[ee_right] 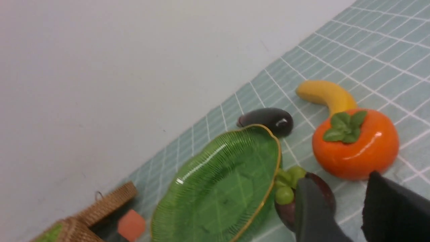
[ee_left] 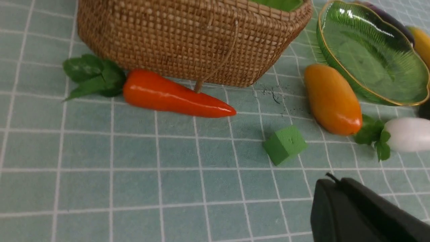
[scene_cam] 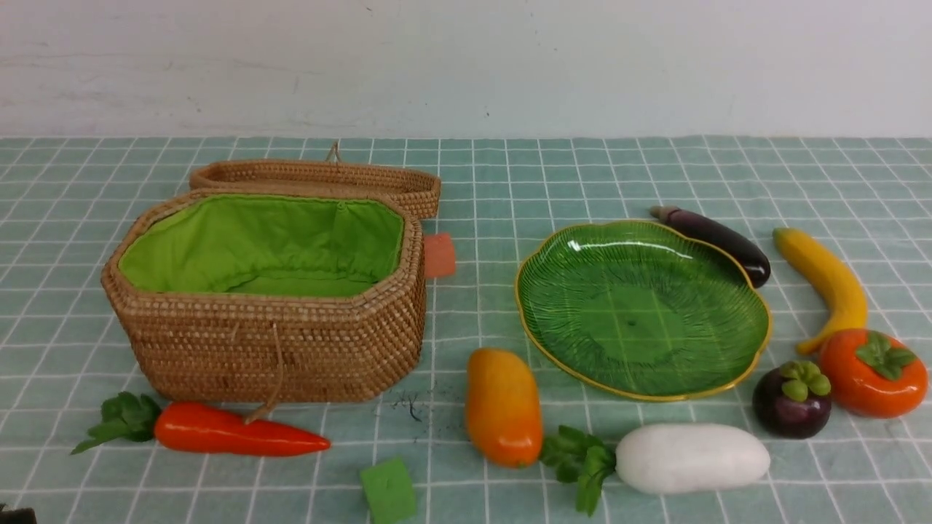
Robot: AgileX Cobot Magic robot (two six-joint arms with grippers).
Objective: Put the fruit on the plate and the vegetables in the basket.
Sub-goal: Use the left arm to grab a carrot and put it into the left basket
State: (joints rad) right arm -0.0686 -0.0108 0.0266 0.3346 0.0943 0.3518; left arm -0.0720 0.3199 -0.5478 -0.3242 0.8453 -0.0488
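Right claw (ee_right: 339, 181) is part open, empty, by the mangosteen (scene_cam: 790, 407) on the worktop (scene_cam: 655, 175), near-right of the plate (scene_cam: 641, 313). Glossy, hard, prob. light & slippery: pinch across its round belly. Left claw (ee_left: 336, 191): can't tell.

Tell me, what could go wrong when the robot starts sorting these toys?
1. The right gripper hangs by the round purple fruit, which sits close to the persimmon and the plate; its jaws might bump those.
2. The carrot lies right beside the basket, by its dangling cord; a grab could snag it.
3. The eggplant is tucked behind the plate's rim, so reaching might nudge the plate.
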